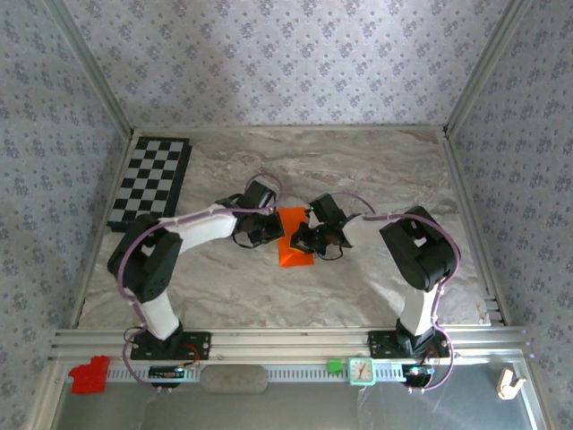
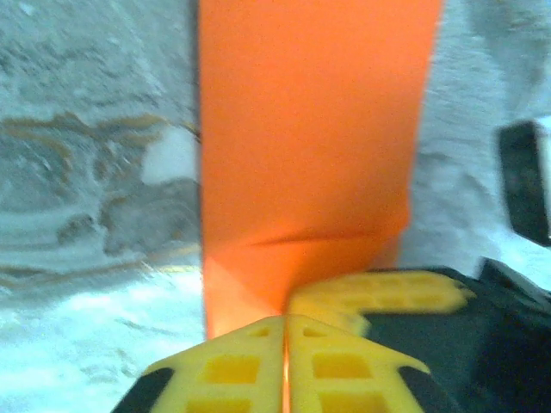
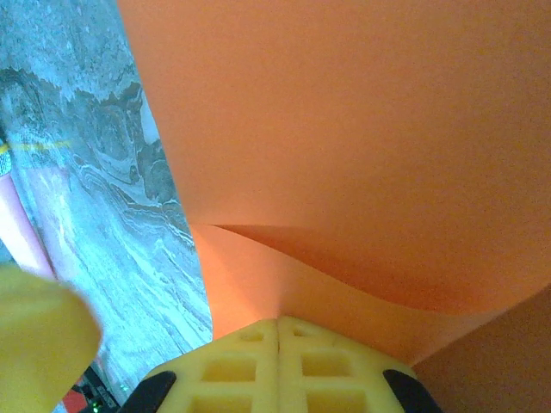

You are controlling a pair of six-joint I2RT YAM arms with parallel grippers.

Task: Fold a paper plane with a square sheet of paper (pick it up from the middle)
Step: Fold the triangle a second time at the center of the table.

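Observation:
The square sheet of paper (image 1: 294,246) is bright orange and lies folded into a narrow layered band at the middle of the table. My left gripper (image 1: 271,231) comes at it from the left, my right gripper (image 1: 309,240) from the right. In the left wrist view the yellow fingertips (image 2: 285,317) are almost together above the paper (image 2: 310,129). Another yellow finger (image 2: 379,297) lies just beyond them. In the right wrist view my gripper (image 3: 277,320) is shut on a raised, curling layer of the paper (image 3: 344,129).
A black-and-white checkerboard (image 1: 150,182) lies at the far left of the marble table (image 1: 376,170). A small red block (image 1: 89,374) sits on the front rail at the left. Metal frame posts and patterned walls enclose the table.

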